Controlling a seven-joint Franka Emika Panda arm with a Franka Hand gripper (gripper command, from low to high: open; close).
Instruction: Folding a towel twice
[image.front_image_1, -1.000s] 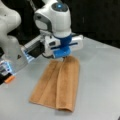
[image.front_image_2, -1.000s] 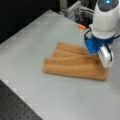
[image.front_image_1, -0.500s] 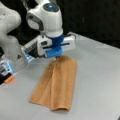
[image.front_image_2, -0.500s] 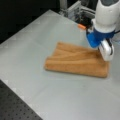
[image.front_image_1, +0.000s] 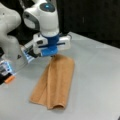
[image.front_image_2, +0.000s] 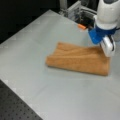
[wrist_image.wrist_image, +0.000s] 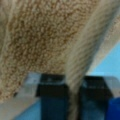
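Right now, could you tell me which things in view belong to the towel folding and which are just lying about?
Job:
towel, folded lengthwise on the table
gripper, shut on the towel's edge

Lying about:
small orange object near the robot base

We see a robotics laboratory bench. A pale grey table carries the work; at a front view's bottom left it ends beside a black perforated board with a regular grid of holes, of the kind used for mounting apparatus. A white robot arm with blue fittings stands over the table, and beside it rises a second white housing, probably the arm's base. Black curtains or panels close the background in both front views. At the table's far edge we note metal framing and a small orange object, which we cannot identify.
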